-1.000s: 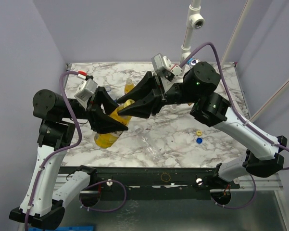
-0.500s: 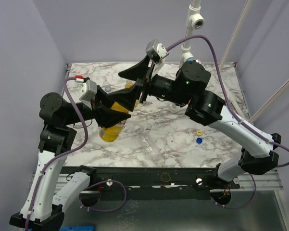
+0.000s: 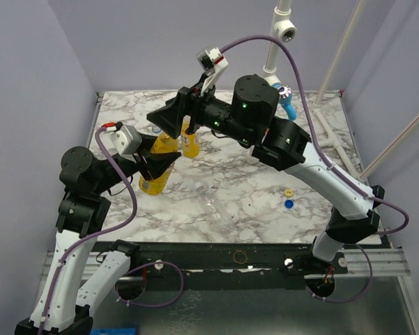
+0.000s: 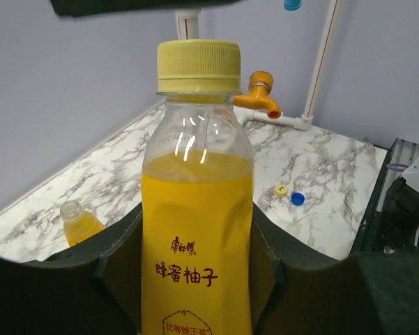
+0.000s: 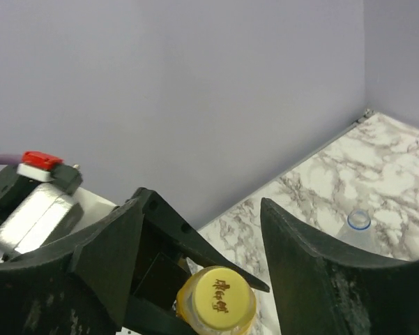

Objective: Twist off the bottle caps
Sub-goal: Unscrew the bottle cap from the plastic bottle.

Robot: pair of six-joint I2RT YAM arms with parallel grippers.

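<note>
The table (image 3: 265,220), marbled, is walled at left, rear and right and open toward the front. Over its left half the left gripper (image 4: 195,241) pinches the bottle (image 4: 196,209) by the body, tilted in the overhead view, its neck toward the right gripper (image 5: 203,201). That gripper's jaws are spread, one on each side of the cap (image 5: 216,299), and we see no contact. We judge the step in hand to be seating on this cap: the jaws should centre on its ribbed rim, close squarely, and turn about the neck's axis while the left grip resists. Room is tight. The left wall is near, and an uncapped bottle (image 3: 189,143) stands just beside the held one, within reach of a swinging finger. A yellow cap (image 3: 288,192) and a blue cap (image 3: 288,204) lie loose well to the right, near the clearer space for setting this one down.
</note>
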